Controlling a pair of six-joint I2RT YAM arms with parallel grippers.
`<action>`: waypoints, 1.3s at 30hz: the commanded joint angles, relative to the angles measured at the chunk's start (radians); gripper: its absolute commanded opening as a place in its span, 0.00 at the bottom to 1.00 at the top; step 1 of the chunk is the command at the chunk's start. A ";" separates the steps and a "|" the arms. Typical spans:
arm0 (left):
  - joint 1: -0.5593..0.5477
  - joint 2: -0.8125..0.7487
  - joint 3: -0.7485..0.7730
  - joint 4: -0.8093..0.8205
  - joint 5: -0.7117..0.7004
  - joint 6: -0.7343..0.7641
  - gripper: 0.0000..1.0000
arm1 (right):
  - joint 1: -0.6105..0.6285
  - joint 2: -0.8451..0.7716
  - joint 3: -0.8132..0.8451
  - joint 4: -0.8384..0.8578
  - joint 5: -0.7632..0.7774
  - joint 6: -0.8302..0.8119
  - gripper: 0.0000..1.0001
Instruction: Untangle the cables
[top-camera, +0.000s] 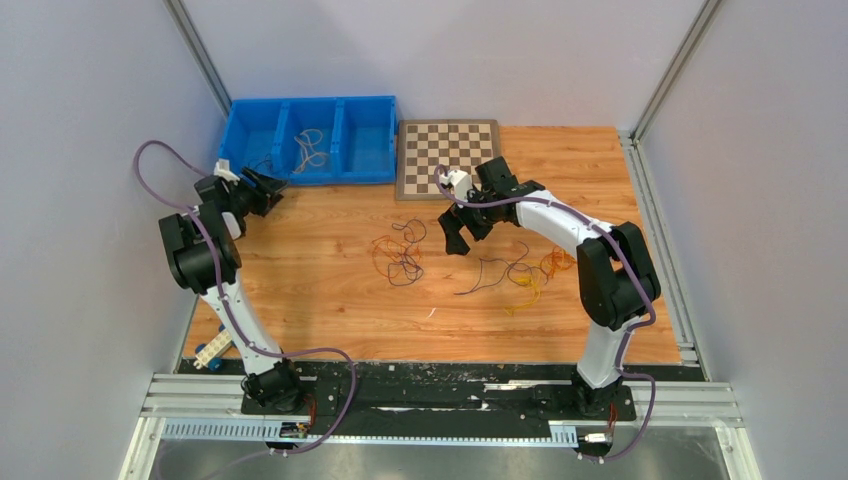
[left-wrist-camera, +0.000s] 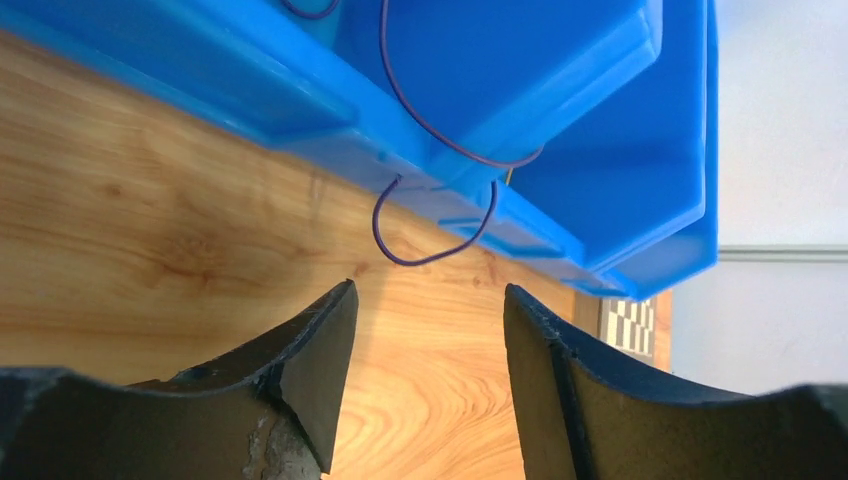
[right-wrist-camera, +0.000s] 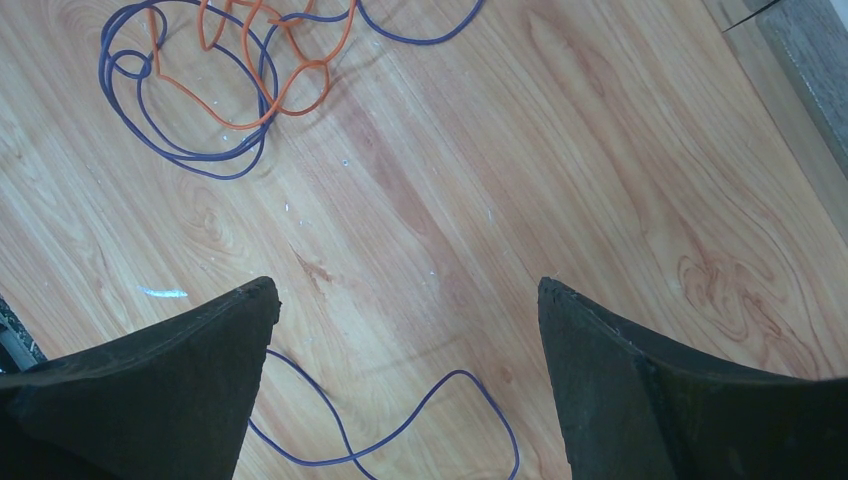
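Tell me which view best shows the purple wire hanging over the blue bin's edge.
The left wrist view: the purple wire loops over the bin wall, close and sharp. The top view shows only a faint dark thread at the bin's left end. The right wrist view shows other wires, not this one.

On the table (top-camera: 320, 300) a bin (top-camera: 340, 176) sits left of a chessboard (top-camera: 448, 158), with cables (top-camera: 401, 264) lying before both.

your left gripper (top-camera: 266, 190) sits just in front of the left compartment of the blue bin (top-camera: 365, 140). a whitish cable (top-camera: 311, 150) lies in the middle compartment. your right gripper (top-camera: 462, 236) hangs between an orange-and-dark tangle (top-camera: 400, 256) and a yellow-and-orange cluster (top-camera: 527, 272), seemingly clear of the wooden table (top-camera: 330, 290).
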 joint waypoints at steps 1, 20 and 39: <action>0.020 -0.151 -0.004 -0.035 -0.028 0.237 0.61 | 0.007 0.004 0.031 0.001 0.012 -0.015 1.00; -0.167 -0.116 0.396 -0.856 -0.367 1.261 0.48 | 0.004 -0.027 0.005 0.004 0.011 -0.019 1.00; -0.192 -0.038 0.422 -0.857 -0.385 1.420 0.46 | 0.004 -0.026 -0.001 0.003 0.013 -0.022 1.00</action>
